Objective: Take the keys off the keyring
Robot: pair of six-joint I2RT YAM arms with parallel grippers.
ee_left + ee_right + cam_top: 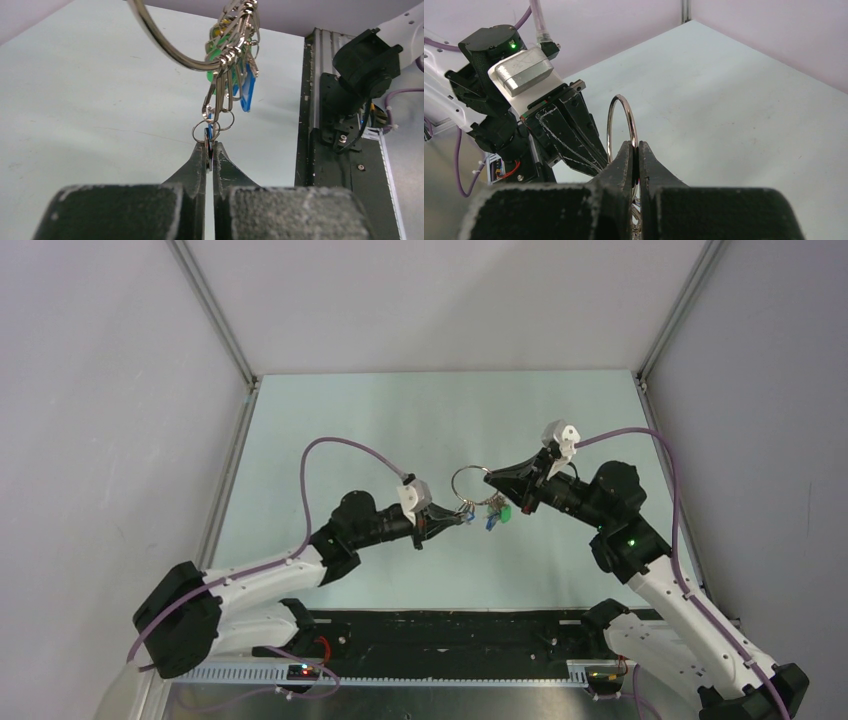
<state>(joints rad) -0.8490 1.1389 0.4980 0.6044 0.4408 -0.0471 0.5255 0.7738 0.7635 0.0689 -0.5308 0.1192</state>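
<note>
The keyring, a thin silver wire ring, hangs in the air over the middle of the table. My right gripper is shut on its wire. The keys, with green and blue heads, dangle in a bunch from the ring's lower part. My left gripper is shut on one key that hangs lowest, seen edge-on with a bit of blue between the tips. From above, the left gripper comes in from the left just under the ring. The right gripper comes in from the right.
The pale green table lies below the hanging bunch, with grey walls round it. A black rail runs along the near edge by the arm bases. The left arm's fingers stand close beside the ring in the right wrist view.
</note>
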